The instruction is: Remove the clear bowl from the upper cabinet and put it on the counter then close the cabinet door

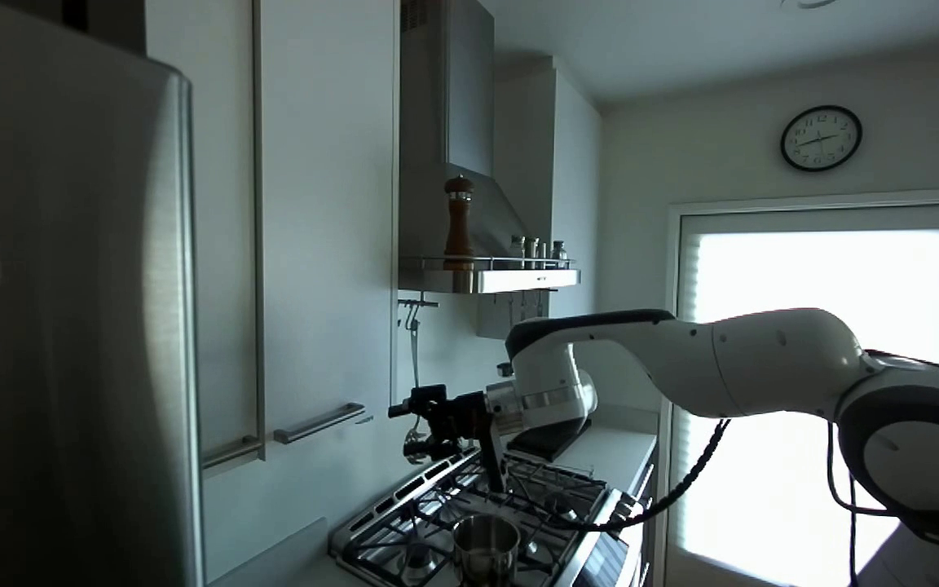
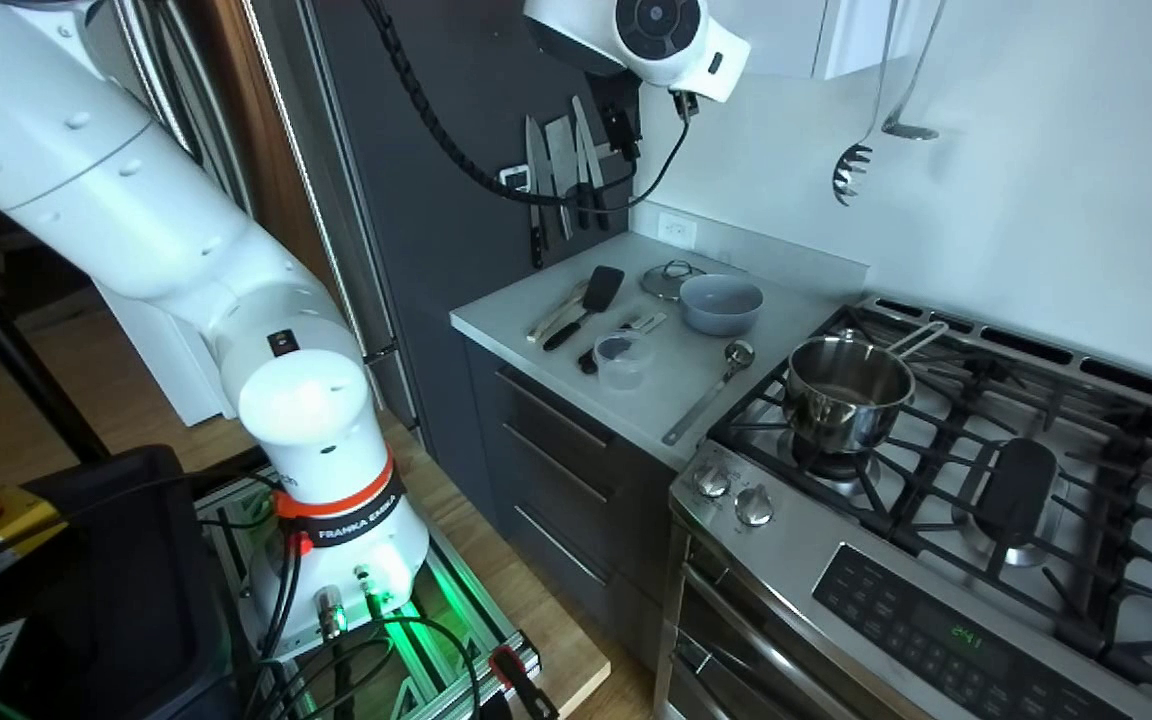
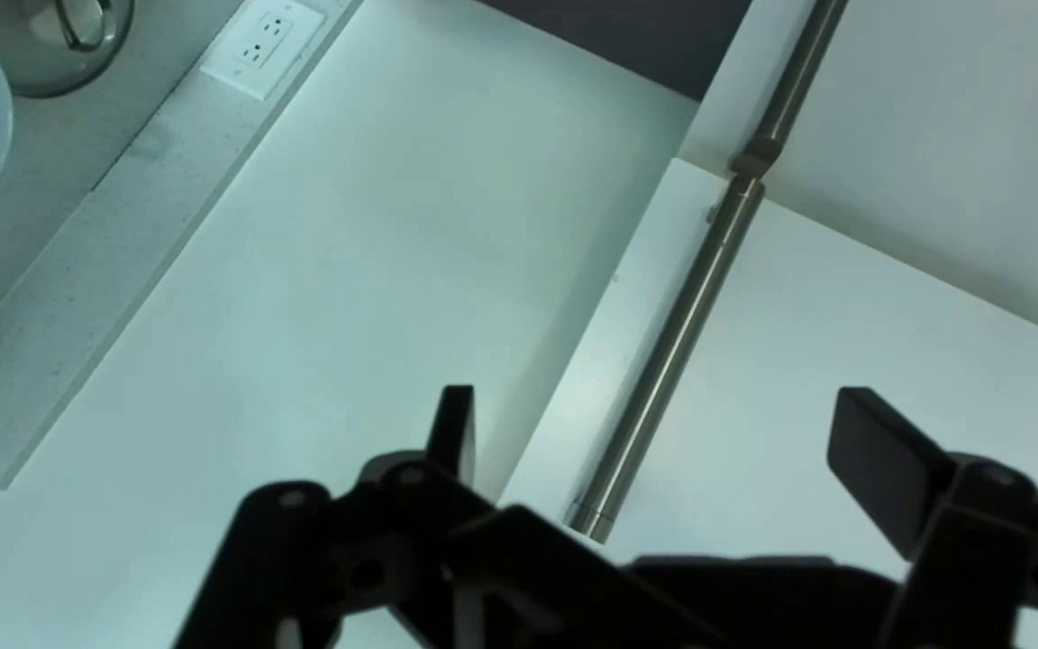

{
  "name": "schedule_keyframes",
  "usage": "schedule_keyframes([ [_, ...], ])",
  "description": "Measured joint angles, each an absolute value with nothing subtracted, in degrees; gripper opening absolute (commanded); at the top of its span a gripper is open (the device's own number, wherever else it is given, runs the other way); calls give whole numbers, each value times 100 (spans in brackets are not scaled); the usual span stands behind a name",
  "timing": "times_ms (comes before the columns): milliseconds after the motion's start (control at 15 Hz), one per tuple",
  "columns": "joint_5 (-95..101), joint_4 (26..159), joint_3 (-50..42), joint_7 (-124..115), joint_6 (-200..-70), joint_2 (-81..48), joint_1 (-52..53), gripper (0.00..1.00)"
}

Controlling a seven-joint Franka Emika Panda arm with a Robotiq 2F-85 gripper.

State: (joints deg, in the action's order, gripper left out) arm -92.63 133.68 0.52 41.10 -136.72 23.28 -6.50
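1. One gripper point(image 3: 659, 442), jaws wide apart, base cut off in the wrist view.
2. Clear bowl point(image 2: 624, 362) on the counter point(image 2: 496, 315), outline faint.
3. Cabinet door point(image 1: 327, 204), top cut off; cannot tell if fully closed.

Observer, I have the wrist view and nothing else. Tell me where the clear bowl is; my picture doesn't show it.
Observer: In an exterior view, the clear bowl stands on the counter, nearer its front edge than the bluish-grey bowl.
Operator: Good. Now give me an obstacle outside my picture, down low.
Observer: A steel saucepan sits on the stove, at the end beside that counter.
Operator: Look higher and name something loose up there.
Observer: In an exterior view, a brown pepper mill stands upright on the range hood ledge.
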Motion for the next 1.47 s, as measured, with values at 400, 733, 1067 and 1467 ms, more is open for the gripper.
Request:
schedule_keyframes([
  [400,-8393,13692,38,4417,-14025,2911,-738,100],
  [733,-6734,14091,-52,4103,-13956,3420,-859,100],
  [1067,-5443,14424,-194,3672,-13673,3919,-867,100],
  [1467,-5390,14479,-225,3668,-13692,3999,-829,100],
])
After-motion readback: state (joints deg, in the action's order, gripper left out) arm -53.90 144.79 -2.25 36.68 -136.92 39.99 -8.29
